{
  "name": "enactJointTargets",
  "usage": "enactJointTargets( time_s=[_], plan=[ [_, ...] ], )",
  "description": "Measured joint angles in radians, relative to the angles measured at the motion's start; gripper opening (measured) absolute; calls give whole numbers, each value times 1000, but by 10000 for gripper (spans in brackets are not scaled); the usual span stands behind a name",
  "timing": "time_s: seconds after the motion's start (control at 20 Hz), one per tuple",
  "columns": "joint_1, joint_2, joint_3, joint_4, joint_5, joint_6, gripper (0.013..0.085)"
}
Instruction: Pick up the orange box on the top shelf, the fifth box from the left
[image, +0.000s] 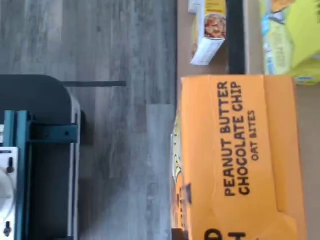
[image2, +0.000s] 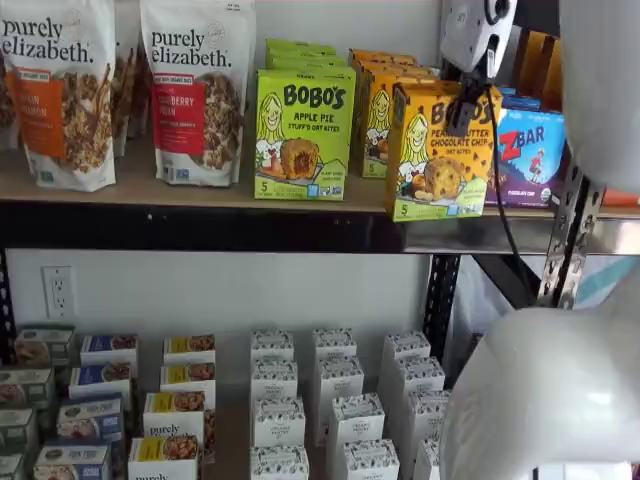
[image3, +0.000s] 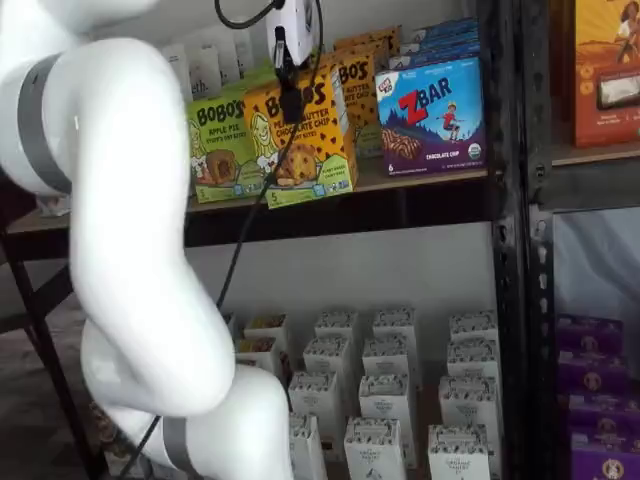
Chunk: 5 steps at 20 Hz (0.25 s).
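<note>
The orange box (image2: 432, 172), a Bobo's Peanut Butter Chocolate Chip carton, hangs in my gripper at the front edge of the top shelf (image2: 190, 197), forward of the boxes beside it. It shows in both shelf views (image3: 322, 150). My gripper (image2: 464, 106) holds it by its top. One black finger lies across its front face (image3: 290, 100); the other is hidden behind the box. The fingers look closed on the box. The wrist view shows the box's top panel (image: 240, 160) very close.
A lime-green Apple Pie box (image2: 300, 135) stands just left of the orange box and a ZBar box (image2: 530, 160) just right. More orange boxes (image2: 375, 95) stand behind. Granola bags (image2: 195, 90) are further left. A black upright (image2: 565, 240) is at the right. Small white boxes (image2: 330, 410) fill the lower shelf.
</note>
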Motion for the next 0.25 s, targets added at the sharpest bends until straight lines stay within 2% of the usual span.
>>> enactJointTargets(
  time_s=[0.25],
  plan=[
    [-34,-71,54,19,44,-24,410]
  ],
)
